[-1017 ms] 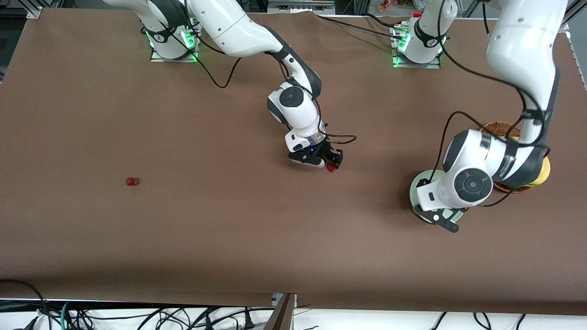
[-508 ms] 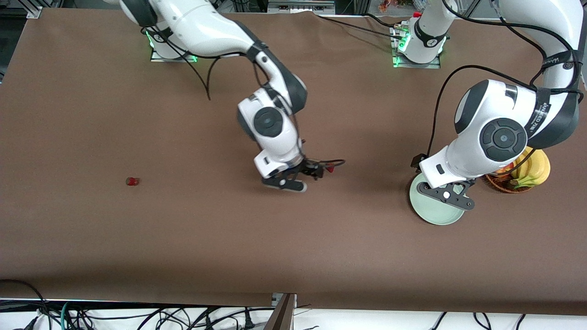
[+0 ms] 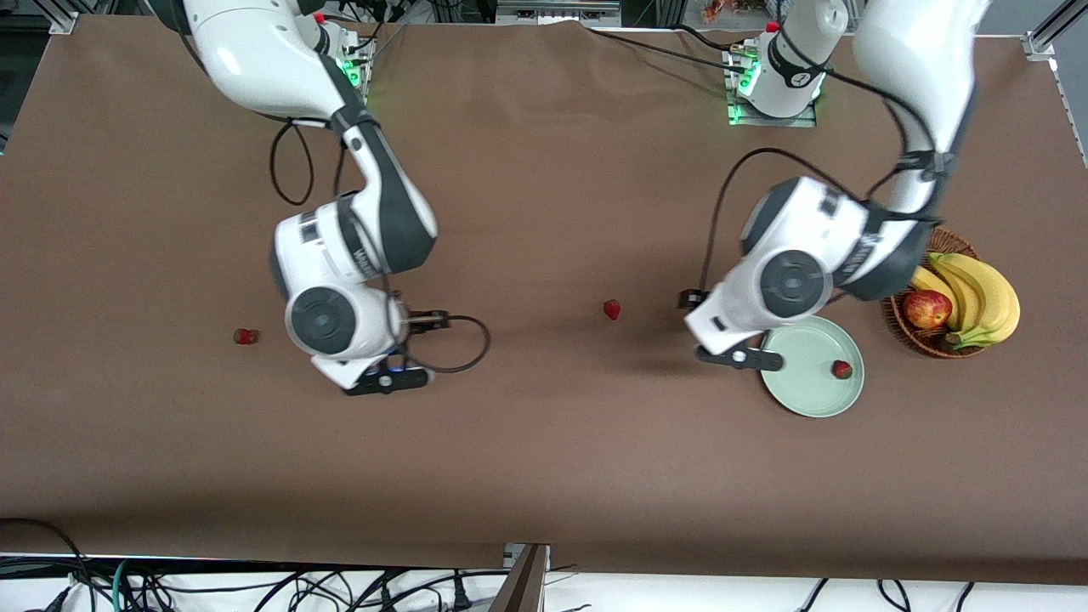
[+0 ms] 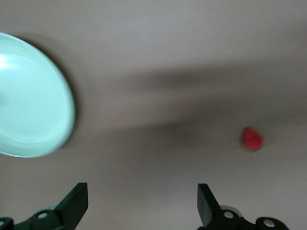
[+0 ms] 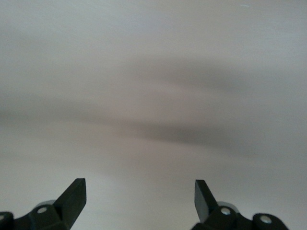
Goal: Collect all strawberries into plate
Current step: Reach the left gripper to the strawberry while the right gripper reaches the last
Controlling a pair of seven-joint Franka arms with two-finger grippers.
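Nearest the front camera lies the pale green plate [image 3: 812,367], with one strawberry [image 3: 841,369] already on it, close to the rim on the side toward the basket [image 3: 901,327]. The left gripper [image 3: 738,358] hangs just over the plate's edge toward the middle of the worktop [image 3: 544,459], jaws spread wide and holding nothing.

A little farther from the camera, a second strawberry [image 3: 612,309] sits alone on the bare worktop between the two arms. In the left wrist view that strawberry [image 4: 252,139] shows ahead of the open fingers and off to one side, so the left gripper looks the nearer one for it. It is too small to judge a long axis.

The third strawberry [image 3: 246,337] lies toward the right arm's end, near the right gripper [image 3: 387,380], which is also spread open and empty; that arm seems best placed for it.

A partial wordmark shows on the right arm's forearm, not legible.
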